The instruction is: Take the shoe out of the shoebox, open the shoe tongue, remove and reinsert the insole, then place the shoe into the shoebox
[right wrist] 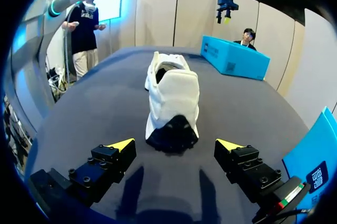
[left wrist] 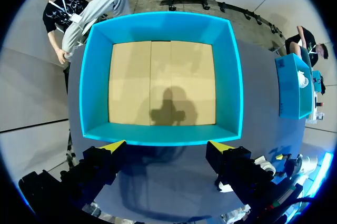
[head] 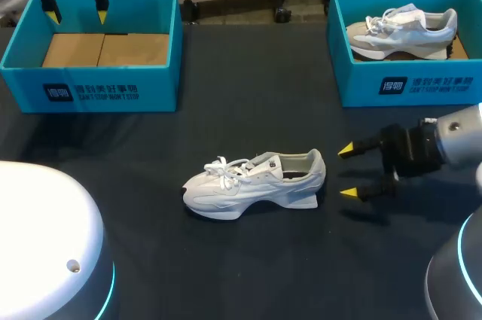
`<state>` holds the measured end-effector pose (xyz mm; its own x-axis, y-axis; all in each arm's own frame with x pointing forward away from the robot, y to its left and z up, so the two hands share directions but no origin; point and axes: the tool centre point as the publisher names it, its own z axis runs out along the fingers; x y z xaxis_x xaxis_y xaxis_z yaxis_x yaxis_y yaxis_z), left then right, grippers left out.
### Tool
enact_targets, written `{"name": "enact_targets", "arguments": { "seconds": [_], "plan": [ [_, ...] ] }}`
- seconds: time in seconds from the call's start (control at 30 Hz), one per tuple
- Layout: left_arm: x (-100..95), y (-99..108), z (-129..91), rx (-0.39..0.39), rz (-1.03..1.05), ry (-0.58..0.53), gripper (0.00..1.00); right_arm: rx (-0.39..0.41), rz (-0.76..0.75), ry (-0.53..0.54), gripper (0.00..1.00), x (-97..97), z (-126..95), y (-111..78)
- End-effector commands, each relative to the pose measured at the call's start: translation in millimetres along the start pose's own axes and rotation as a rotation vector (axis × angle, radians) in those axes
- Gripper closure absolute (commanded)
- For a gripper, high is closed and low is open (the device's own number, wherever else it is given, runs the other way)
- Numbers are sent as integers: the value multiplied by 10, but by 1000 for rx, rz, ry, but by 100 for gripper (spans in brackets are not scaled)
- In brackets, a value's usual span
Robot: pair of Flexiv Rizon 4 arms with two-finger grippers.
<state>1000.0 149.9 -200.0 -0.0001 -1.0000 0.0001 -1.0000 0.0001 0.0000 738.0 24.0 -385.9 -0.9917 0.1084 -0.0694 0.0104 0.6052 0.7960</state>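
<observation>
**Head view.** The white lace-up sneaker (head: 256,183) is standing on its sole on the dark counter (head: 248,71), already out of its box, toe pointing toward the left arm's side. The right claw (head: 346,172) is hovering just behind the heel with fingers spread, probably lining up to steady the shoe for the tongue step. The left claw (head: 77,16) is hanging spread over the empty teal cardboard shoebox (head: 90,86). A 2nd teal shoebox (head: 407,83) is holding another sneaker (head: 403,30).

**Left wrist view.** The left claw (left wrist: 167,146) is gaping above the shoebox (left wrist: 163,135), gripping nothing.

**Right wrist view.** The right claw (right wrist: 175,144) is facing the sneaker's (right wrist: 171,97) heel, seemingly clear of it.
</observation>
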Motion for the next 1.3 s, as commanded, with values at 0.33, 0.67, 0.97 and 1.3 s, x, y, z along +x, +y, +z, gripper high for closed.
{"name": "enact_targets", "arguments": {
  "seconds": [0.33, 0.67, 0.97, 1.3],
  "plan": [
    [0, 0, 0, 0, 0, 0, 0, 33, 36, -46, 0, 11, 312, 189],
    [0, 0, 0, 0, 0, 0, 0, 19, 31, -24, 0, 28, 473, 204],
    [0, 0, 0, 0, 0, 0, 0, 9, 38, 3, 0, -1, 584, 134],
    [0, 0, 0, 0, 0, 0, 0, 1, 33, 38, 0, -42, 692, 157]
  ]
}}
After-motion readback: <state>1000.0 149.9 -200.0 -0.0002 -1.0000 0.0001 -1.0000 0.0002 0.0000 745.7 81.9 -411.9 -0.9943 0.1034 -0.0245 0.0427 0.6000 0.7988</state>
